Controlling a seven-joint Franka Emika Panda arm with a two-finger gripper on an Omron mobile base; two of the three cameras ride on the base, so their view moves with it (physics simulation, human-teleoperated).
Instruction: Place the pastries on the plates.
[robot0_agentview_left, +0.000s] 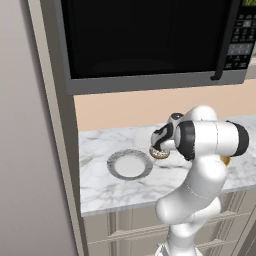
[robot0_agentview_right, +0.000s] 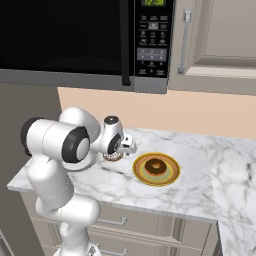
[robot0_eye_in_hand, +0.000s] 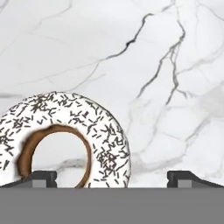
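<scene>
1. Left base view: the fingers (robot0_agentview_left: 159, 150) are down on the white-iced sprinkled doughnut (robot0_agentview_left: 160, 153) on the marble tabletop (robot0_agentview_left: 100, 180), just right of the grey-rimmed plate (robot0_agentview_left: 130, 164).
2. Right base view: the glazed brown doughnut (robot0_agentview_right: 155, 166) lies on the yellow-orange plate (robot0_agentview_right: 156, 169), right of the sprinkled doughnut.
3. Hand view: the fingers are spread wide; the left tip (robot0_eye_in_hand: 41, 177) overlaps the sprinkled doughnut's rim, the right tip stands apart.

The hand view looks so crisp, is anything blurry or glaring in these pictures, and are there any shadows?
Hand view: the white-iced doughnut and the marble counter are sharp, with no glare. Left base view: soft even light, and the microwave door is almost black. Right base view: the brown-glazed doughnut on the yellow plate is clear, with hardly any shadow.
</scene>
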